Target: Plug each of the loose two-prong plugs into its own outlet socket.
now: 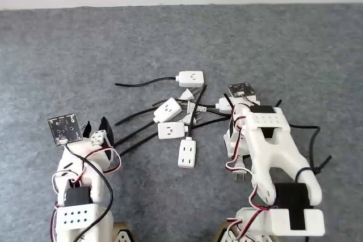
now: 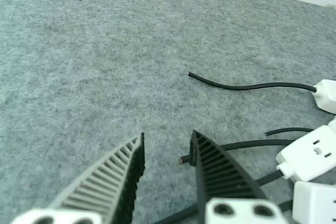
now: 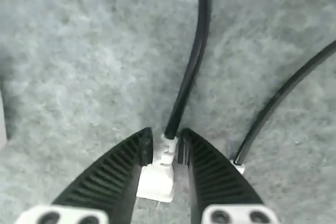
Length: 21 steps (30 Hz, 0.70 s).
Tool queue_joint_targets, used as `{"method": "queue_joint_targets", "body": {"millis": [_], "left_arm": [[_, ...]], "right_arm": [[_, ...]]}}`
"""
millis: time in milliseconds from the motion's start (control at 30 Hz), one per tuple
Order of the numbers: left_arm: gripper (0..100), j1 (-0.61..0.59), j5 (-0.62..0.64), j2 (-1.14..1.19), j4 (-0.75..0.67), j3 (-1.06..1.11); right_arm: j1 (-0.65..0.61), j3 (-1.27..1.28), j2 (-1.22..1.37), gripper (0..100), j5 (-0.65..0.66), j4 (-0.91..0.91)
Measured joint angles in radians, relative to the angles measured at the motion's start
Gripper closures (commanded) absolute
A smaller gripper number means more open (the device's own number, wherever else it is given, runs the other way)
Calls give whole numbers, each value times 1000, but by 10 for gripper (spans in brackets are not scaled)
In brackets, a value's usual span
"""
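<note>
On the left, the left gripper (image 2: 167, 140) has its ribbed black fingers (image 2: 126, 169) spread apart with nothing between them. It hangs over bare grey mat (image 1: 68, 55), just beside the cut end of a black cord (image 2: 184, 159). Toward the middle of the mat lie four white sockets (image 1: 172, 130), each on its own black cord, bunched close together. Small white loose plugs (image 1: 186, 94) are scattered among them where the cords cross. On the right, the right arm (image 1: 266, 134) bends down over the tangle. In its wrist view, the right gripper (image 3: 165, 132) is still slightly open around a plug (image 3: 156, 182), one finger on each flat side. The plug's cord (image 3: 194, 61) runs straight away across the mat. The plug looks like light, hard, smooth plastic, so it could twist or slip if pinched only at a corner. The flat sides of the body, back toward the cord end, seem the best hold, as that leaves the prongs free. The cord looks springy enough to tug the plug off line. The sockets look just as light and would likely slide on the mat when pushed against, so the chosen one probably needs bracing by its body.
</note>
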Motion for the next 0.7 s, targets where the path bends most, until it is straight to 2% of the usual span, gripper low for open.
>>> {"method": "queue_joint_targets", "body": {"millis": [233, 367, 700], "left_arm": [[859, 0, 0, 0, 0, 0], [859, 0, 0, 0, 0, 0], [859, 0, 0, 0, 0, 0]], "right_arm": [[2, -2, 21, 903, 0, 2], [6, -43, 71, 998, 0, 9], [25, -72, 81, 991, 0, 49]]}}
